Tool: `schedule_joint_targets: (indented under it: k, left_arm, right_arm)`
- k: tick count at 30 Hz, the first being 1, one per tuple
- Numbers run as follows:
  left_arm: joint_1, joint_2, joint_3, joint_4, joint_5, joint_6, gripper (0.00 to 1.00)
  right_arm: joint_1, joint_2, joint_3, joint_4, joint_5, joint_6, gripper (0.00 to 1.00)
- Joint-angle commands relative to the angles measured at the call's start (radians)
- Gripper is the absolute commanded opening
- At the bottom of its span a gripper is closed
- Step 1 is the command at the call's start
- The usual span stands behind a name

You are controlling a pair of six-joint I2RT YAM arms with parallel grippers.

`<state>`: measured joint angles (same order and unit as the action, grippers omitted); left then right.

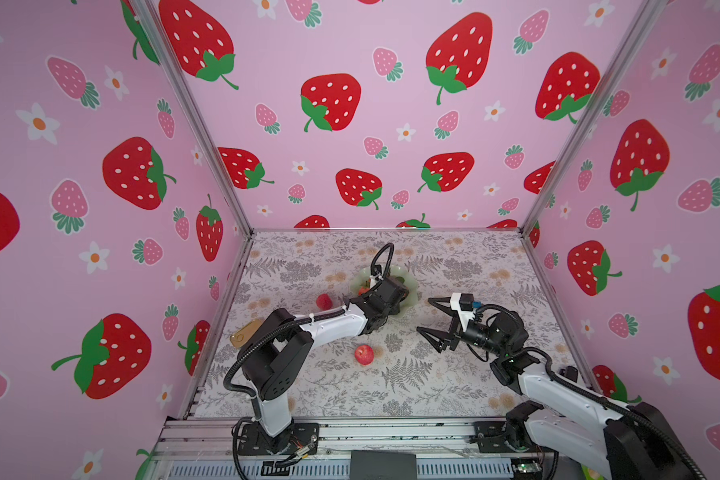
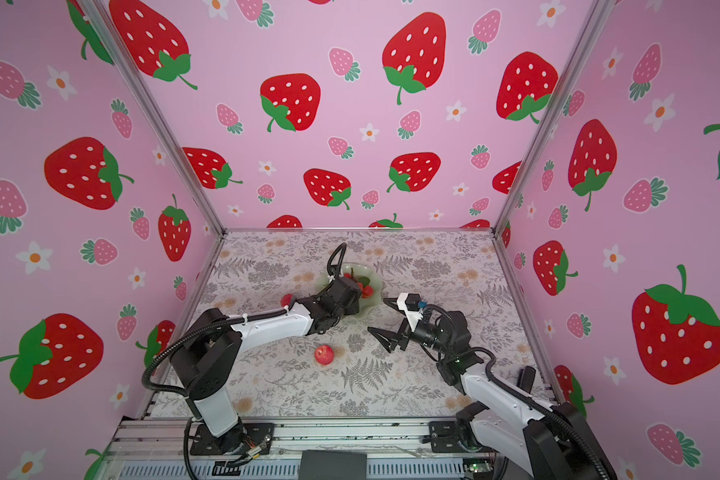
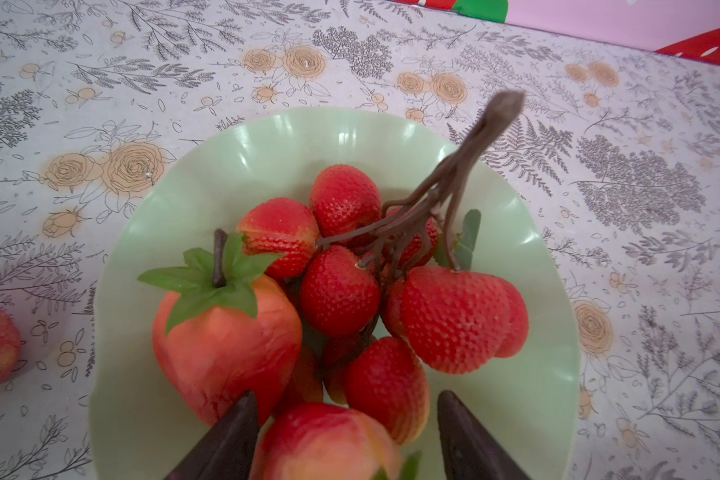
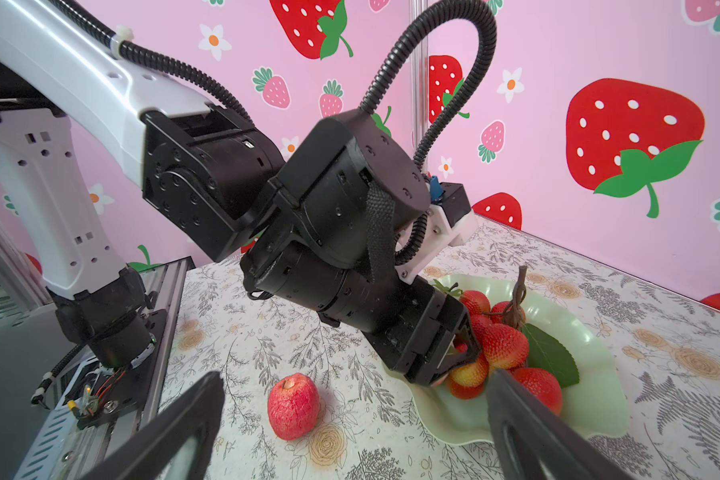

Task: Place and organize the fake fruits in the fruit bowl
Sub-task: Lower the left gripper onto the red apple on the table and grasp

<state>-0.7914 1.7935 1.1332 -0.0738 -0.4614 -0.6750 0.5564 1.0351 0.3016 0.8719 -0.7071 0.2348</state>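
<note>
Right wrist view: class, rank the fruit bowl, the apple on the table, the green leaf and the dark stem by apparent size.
1. fruit bowl
2. apple and green leaf: these look about alike, so they are left unranked
3. dark stem

The worktop carries a bowl, an apple and a bumpy ball. A gold tin lies leftmost.

Left arm stretched over fruit bowl, berries apparently inside, apple on tablecloth, right gripper spread beside bowl
</note>
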Motion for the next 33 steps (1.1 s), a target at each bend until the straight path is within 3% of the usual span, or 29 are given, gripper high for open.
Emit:
schedule_joint_targets:
  k: [1,10,13,16,18,20,23,26,33]
  left_arm:
    - [-0.003,-0.032,0.024,-0.021,-0.047,0.006,0.71]
    - [-0.026,-0.197,-0.018,-0.112,-0.059,0.145,0.71]
    - [-0.026,-0.268,-0.075,-0.218,0.021,0.158,0.71]
    - [-0.029,-0.329,-0.140,-0.340,0.105,0.137,0.70]
    - [-0.032,-0.378,-0.204,-0.362,0.168,0.106,0.71]
    - [-0.031,-0.407,-0.266,-0.345,0.237,0.084,0.79]
    - [-0.028,-0.384,-0.302,-0.336,0.352,0.090,0.79]
    - [-0.028,-0.341,-0.301,-0.342,0.431,0.085,0.78]
    - [-0.030,-0.284,-0.310,-0.363,0.400,0.058,0.78]
  right_arm:
    - [0.005,0.009,-0.011,0.050,-0.024,0.003,0.99]
    - [0.005,0.010,-0.014,0.039,-0.023,0.008,0.99]
    - [0.005,0.015,-0.009,0.022,-0.048,0.011,0.99]
    - [0.029,0.006,0.011,-0.111,-0.047,-0.039,0.99]
    - [0.081,0.012,0.020,-0.191,-0.038,-0.092,0.99]
    - [0.159,0.032,0.036,-0.247,-0.040,-0.152,0.99]
    - [0.275,0.068,0.063,-0.319,0.072,-0.251,0.99]
    - [0.300,0.097,0.076,-0.336,0.115,-0.275,0.99]
    - [0.300,0.090,0.062,-0.314,0.124,-0.278,0.99]
